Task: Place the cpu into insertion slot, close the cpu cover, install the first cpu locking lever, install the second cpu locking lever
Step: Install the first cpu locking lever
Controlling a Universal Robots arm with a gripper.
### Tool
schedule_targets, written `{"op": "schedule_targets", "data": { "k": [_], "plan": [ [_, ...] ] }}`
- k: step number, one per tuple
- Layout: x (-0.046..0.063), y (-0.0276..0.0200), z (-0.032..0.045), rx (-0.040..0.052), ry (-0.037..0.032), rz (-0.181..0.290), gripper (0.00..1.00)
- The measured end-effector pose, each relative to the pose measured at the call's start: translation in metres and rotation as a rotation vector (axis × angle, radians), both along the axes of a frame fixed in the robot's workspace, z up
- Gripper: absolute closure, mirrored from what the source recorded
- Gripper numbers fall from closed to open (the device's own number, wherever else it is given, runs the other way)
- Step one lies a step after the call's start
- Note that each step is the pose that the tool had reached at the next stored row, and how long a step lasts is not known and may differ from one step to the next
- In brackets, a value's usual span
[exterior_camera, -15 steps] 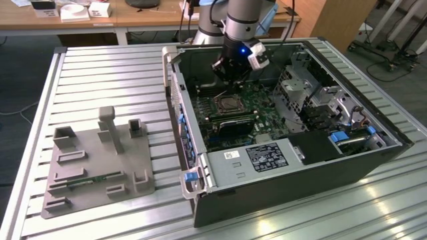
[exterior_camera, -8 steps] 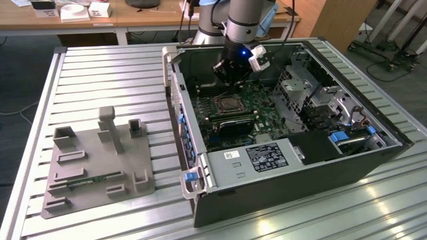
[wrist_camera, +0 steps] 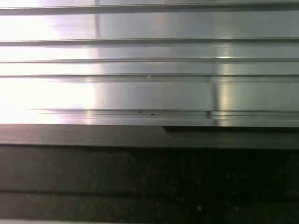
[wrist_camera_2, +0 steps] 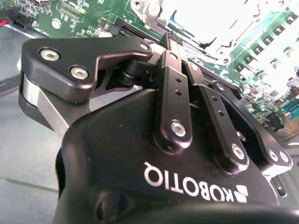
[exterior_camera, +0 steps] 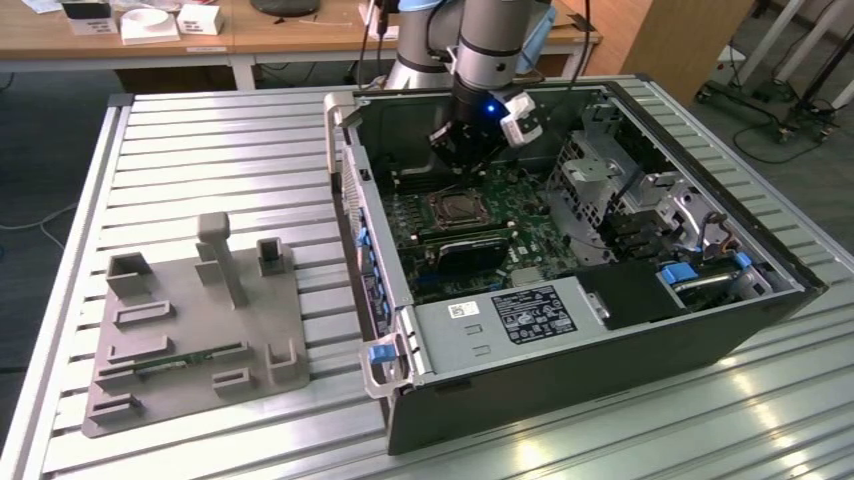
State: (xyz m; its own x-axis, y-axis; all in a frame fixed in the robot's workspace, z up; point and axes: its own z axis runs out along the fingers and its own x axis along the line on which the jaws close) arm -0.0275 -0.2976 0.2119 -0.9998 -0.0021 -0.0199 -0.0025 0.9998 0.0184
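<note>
Slatted alu table (exterior_camera: 200,150); wood desk (exterior_camera: 267,40) behind w/ white boxes (exterior_camera: 147,24); grey floor (exterior_camera: 40,150); wheeled stands (exterior_camera: 771,106) exterior view's right.

Arm (exterior_camera: 487,40) near-vertical, hand (wrist_camera_2: 169,41) downward, fingers (wrist_camera_2: 174,88) tight together.

slatted metal table (exterior_camera: 214,150) — open computer case (exterior_camera: 587,385) and grey fixture (exterior_camera: 187,300) on it.

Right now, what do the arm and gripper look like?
The arm is a grey tube with a pale blue joint cap and black cables. The gripper is glossy black, with jointed link bars, silver screws and white lettering.
</note>
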Motion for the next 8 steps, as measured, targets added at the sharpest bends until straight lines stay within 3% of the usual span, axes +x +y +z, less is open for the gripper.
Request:
{"op": "schedule_targets", "data": {
  "k": [8],
  "plan": [
    [0.0008,0.0,-0.0058,0.0007,0.0005,0.0,0.9]
  ]
}}
